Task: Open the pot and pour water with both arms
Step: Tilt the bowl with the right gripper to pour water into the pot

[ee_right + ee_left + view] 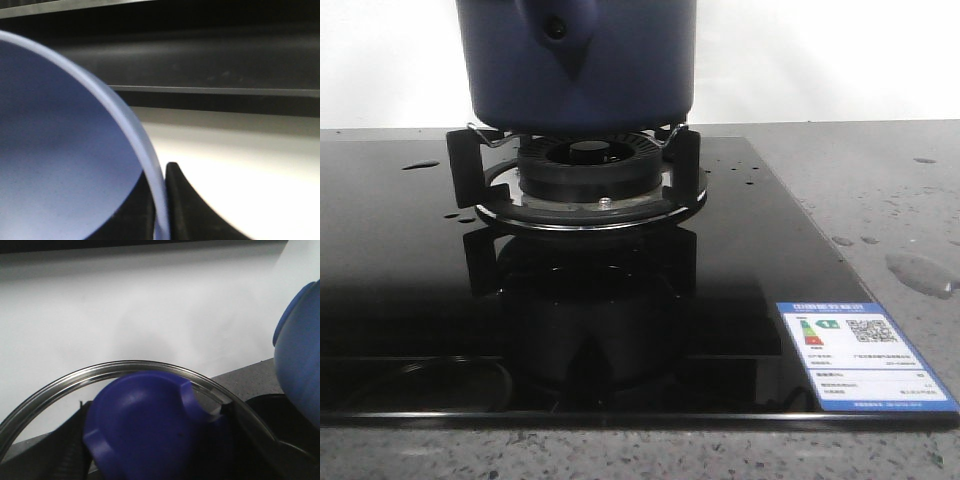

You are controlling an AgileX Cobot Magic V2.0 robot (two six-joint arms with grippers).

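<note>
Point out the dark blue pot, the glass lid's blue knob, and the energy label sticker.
Dark navy-blue cylindrical pot (620, 80), front view, on its side wall.
Glass lid's blue knob (145, 427), left wrist view, knob's top face.
Blue-bordered energy label sticker (865, 357), front view, centre.

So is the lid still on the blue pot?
Off. The left gripper holds the lid by its blue knob, away from the pot. The right gripper grips the pot's rim.
</note>
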